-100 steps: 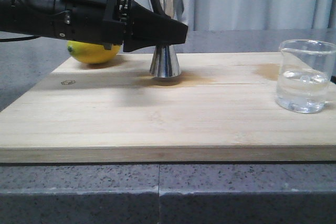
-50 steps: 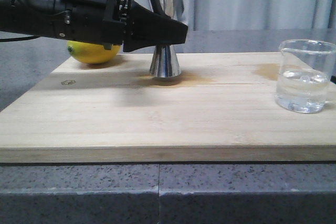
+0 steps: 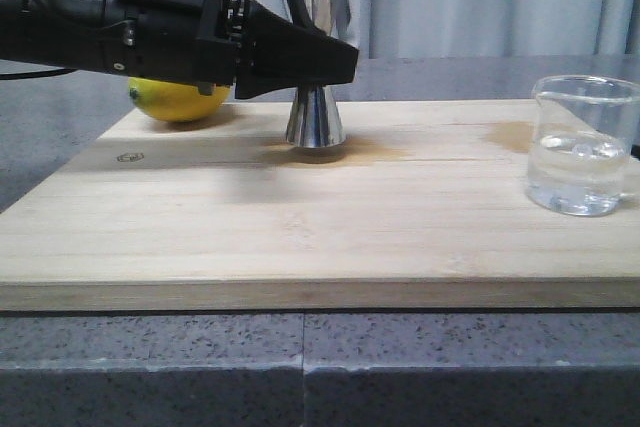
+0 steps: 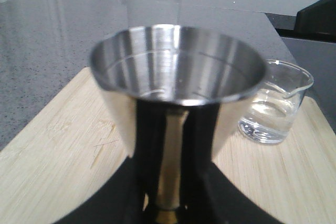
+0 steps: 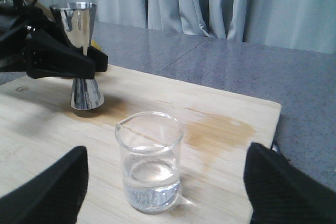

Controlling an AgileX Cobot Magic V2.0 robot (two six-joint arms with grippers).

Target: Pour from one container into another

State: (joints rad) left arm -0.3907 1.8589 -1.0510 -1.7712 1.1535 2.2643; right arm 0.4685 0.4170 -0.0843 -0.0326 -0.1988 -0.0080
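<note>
At the far left of the front view a yellow lemon (image 3: 178, 100) is seen on the back corner of the pale bamboo cutting board (image 3: 320, 237), partly hidden by the black left arm. The left gripper (image 3: 318, 62) is closed on the narrow waist of the steel jigger (image 3: 315, 119), whose lower cone rests on the board; in the left wrist view its open upper cup (image 4: 177, 69) is seen empty, with the gold band at the waist pinched between the dark fingers (image 4: 149, 145).

Further right, near the board's right edge and well apart from the jigger, the glass beaker (image 3: 583, 145) stands upright, roughly half filled with clear liquid. In the right wrist view the right gripper (image 5: 167, 195) is spread wide on either side of the beaker (image 5: 150, 160), with neither finger touching it.

A slip is judged the main risk: smooth, wet-looking glass may slide or twist between hard fingers if gripped too lightly or off-centre. Liquid could also be spilled past the jigger's modest mouth if the pouring lip is not turned towards it; a brownish stain (image 5: 218, 132) already marks the wood. The tall hourglass jigger would tip easily if it were knocked.

The jigger is polished and mirror-like, the beaker thin and cylindrical, the board matte and fine-grained, the counter (image 3: 320, 372) speckled grey stone.
</note>
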